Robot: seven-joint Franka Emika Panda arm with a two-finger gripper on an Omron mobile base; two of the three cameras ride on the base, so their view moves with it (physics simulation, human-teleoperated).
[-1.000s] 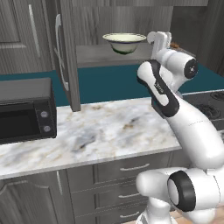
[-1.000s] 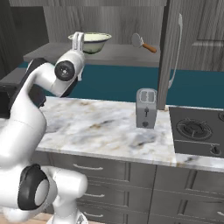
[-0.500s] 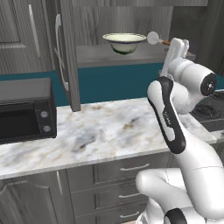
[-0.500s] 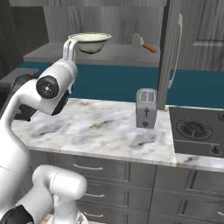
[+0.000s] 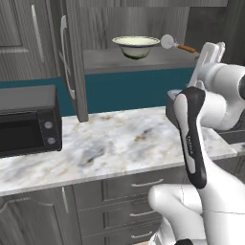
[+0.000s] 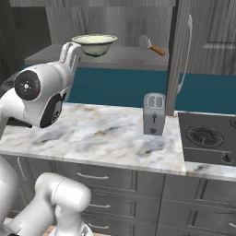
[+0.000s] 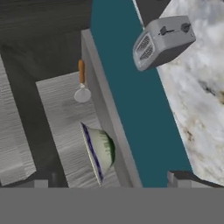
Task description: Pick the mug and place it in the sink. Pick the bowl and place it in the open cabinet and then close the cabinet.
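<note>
The cream-white bowl (image 5: 136,46) (image 6: 95,44) with its green underside rests on the grey shelf (image 5: 143,62) of the open cabinet, whose door (image 5: 72,62) (image 6: 177,55) stands swung out. My gripper (image 5: 213,48) (image 6: 71,49) is raised at shelf height, in front of the bowl and apart from it. In the hand view the bowl (image 7: 99,151) lies just ahead between the two spread fingertips (image 7: 175,178), and the gripper (image 7: 109,180) is open with nothing in it. The mug and the sink are out of view.
A small round utensil with an orange handle (image 5: 168,41) (image 6: 148,44) (image 7: 82,87) lies on the shelf beside the bowl. A toaster (image 6: 154,114) (image 7: 162,41) stands on the marble counter (image 5: 119,139). A black microwave (image 5: 26,122) sits at the left and a stove (image 6: 205,136) at the right.
My hand has drawn straight back from the bowl, and the arm's elbow has swung out. The bowl stays on the shelf where it was.
</note>
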